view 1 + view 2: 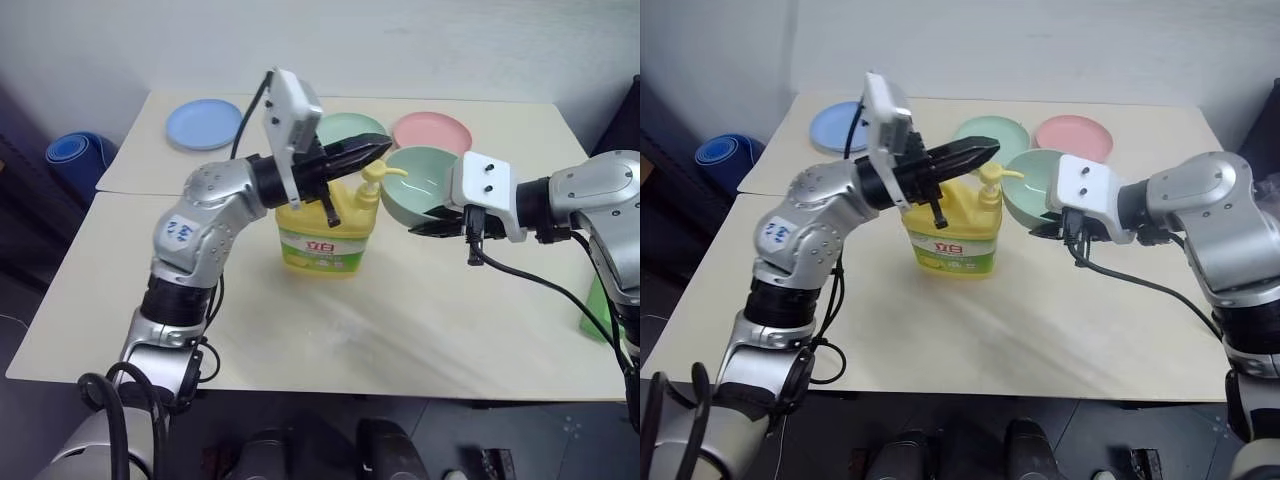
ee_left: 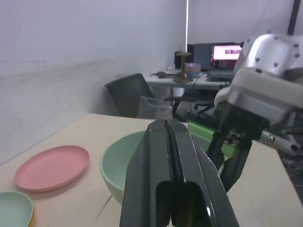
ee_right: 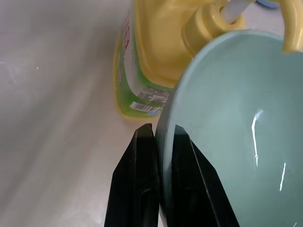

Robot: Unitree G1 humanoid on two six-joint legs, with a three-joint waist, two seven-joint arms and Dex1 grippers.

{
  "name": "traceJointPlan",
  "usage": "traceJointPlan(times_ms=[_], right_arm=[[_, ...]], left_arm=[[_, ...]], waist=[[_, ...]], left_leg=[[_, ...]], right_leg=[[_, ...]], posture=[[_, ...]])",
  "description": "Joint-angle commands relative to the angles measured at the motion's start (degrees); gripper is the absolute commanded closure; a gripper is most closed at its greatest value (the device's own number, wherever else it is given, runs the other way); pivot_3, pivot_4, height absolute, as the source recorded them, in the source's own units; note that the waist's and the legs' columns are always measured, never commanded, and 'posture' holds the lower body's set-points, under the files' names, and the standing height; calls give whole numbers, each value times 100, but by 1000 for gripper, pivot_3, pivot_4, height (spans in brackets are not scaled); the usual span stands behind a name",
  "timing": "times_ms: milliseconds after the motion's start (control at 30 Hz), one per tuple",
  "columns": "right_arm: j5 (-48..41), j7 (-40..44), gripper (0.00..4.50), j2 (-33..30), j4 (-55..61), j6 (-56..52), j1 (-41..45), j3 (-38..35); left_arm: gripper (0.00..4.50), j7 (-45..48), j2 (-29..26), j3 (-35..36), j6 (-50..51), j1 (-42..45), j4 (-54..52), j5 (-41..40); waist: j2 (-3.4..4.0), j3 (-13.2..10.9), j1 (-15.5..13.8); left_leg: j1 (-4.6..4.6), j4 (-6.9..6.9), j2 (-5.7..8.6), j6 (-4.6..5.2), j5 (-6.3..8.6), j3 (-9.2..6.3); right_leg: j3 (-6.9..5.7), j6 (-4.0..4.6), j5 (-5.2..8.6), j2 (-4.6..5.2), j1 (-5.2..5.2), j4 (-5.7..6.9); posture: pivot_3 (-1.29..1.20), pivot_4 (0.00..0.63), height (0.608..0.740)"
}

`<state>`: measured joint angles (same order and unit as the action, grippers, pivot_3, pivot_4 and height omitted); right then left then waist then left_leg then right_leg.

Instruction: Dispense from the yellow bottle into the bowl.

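Note:
The yellow bottle [image 1: 322, 232] stands upright mid-table, its pump top [image 1: 374, 178] with the spout pointing right. My left gripper [image 1: 383, 149] is shut and empty, its black fingers [image 2: 165, 156] pressed together just above the pump top; whether they touch it I cannot tell. The pale mint-green bowl [image 1: 420, 183] hangs tilted beside the bottle, with the spout [image 3: 291, 28] reaching over its rim. My right gripper [image 3: 161, 130] is shut on the bowl's near rim, one finger inside and one outside.
At the table's far side lie a blue plate [image 1: 203, 123], a mint-green plate [image 1: 350, 127] and a pink plate [image 1: 432, 130]. A green box [image 1: 598, 310] sits at the right table edge. A blue roll [image 1: 78, 150] lies on the floor at the left.

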<state>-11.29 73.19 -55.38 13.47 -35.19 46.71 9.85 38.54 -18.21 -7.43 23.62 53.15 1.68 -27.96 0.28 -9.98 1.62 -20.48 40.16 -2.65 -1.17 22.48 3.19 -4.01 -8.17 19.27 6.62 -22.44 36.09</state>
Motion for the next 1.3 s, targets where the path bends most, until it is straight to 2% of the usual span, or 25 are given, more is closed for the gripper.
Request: traceJointPlan(times_ms=[33, 300, 567, 667, 933, 1033, 1200, 1300], right_arm=[[-75, 63, 4500, -140, 276, -54, 114, -91], [-33, 27, 4500, -212, 273, -80, 91, -80], [-182, -94, 4500, -143, 419, -252, -36, -161], [-204, -113, 4500, -156, 468, -269, -81, -147], [-232, -155, 4500, -164, 485, -274, -110, -152], [-242, -176, 4500, -153, 490, -292, -120, -157], [-258, -360, 4500, -155, 320, -339, -320, -314], [-77, -517, 4500, -192, -116, 136, -706, -433]], left_arm=[[4487, -284, 235, 90, -136, 265, 229, 295], [4487, -66, 336, -152, 362, 245, 366, 620], [4487, -107, 154, -639, 1566, -2, 231, 869], [4487, -144, 163, -891, 1602, -267, 192, 1048], [4487, -378, 278, -888, 1632, -576, 448, 1249], [4487, -537, 455, -693, 1550, -629, 505, 1159], [4487, -626, 784, 62, 1134, -418, 382, 761], [4487, -534, 863, 595, 731, -299, 337, 467]], waist=[[-5, -3, -3], [-5, -3, 1], [-4, -1, -2], [-5, 4, -5], [-18, 26, -23], [-20, 40, -27], [-20, 40, -40], [-22, 38, -88]], left_leg=[[-2, 1, 0, 0, 0, -1], [-2, 1, 0, 1, 0, -2], [6, 12, -1, 1, 0, -9], [19, 13, -1, 1, 0, -14], [75, 11, -4, 0, 0, -35], [96, 3, -4, 0, 0, -35], [122, -7, -5, 0, 0, -37], [113, -8, -4, 0, 0, -36]], right_leg=[[0, 0, 0, 0, 0, -1], [0, 0, 0, 1, -2, 2], [0, 0, 0, 2, 9, 12], [-1, 0, 0, 1, 24, 16], [-19, 0, 0, 2, 109, -13], [-19, 0, 0, 2, 127, -15], [-20, 0, 0, 2, 157, -32], [-21, 0, 0, 2, 148, -32]], posture=[[0, 150, 740], [0, 150, 740], [0, 150, 740], [0, 150, 740], [0, 150, 740], [0, 150, 740], [0, 150, 740], [0, 150, 740]])
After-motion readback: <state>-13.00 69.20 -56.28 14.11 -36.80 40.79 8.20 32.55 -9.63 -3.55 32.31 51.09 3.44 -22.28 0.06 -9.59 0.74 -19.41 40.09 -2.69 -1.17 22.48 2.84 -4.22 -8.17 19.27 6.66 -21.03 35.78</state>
